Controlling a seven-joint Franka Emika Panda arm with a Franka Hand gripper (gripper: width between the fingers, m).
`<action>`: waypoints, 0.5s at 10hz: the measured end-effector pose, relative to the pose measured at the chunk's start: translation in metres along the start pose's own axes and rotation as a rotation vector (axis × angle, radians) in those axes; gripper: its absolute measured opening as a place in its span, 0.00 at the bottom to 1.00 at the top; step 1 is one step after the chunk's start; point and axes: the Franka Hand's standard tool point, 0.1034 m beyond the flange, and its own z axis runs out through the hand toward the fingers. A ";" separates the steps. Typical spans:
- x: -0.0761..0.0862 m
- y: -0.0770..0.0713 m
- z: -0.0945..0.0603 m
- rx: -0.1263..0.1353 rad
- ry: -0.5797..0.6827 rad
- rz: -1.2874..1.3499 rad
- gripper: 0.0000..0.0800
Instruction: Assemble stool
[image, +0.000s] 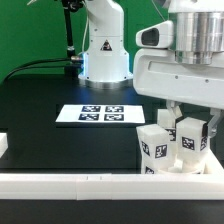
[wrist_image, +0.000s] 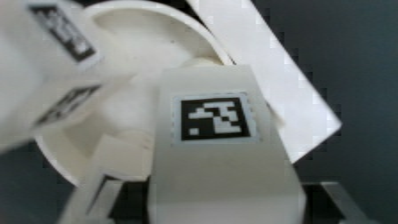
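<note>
My gripper (image: 183, 113) hangs at the exterior view's right, just above the stool parts. In the wrist view the gripper (wrist_image: 217, 203) is shut on a white blocky leg (wrist_image: 217, 150) with a black-and-white tag; a finger (wrist_image: 102, 197) presses each side. That leg (image: 191, 135) stands upright among the parts. The round white seat (wrist_image: 151, 55) lies just beyond it; in the exterior view it is mostly hidden behind the legs. Another tagged leg (image: 154, 146) stands on the seat nearer the front rail. Two more tags (wrist_image: 68, 35) show beside the seat.
The marker board (image: 98, 114) lies flat mid-table. A long white border rail (image: 90, 182) runs along the front edge and another piece (image: 214, 165) closes the right corner. The robot base (image: 103, 55) stands at the back. A small white block (image: 3, 146) sits at the left edge.
</note>
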 end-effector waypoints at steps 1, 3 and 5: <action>0.000 0.001 0.000 -0.002 0.000 0.143 0.42; 0.000 0.003 0.000 -0.001 0.005 0.477 0.42; 0.001 0.004 0.000 0.003 0.005 0.591 0.42</action>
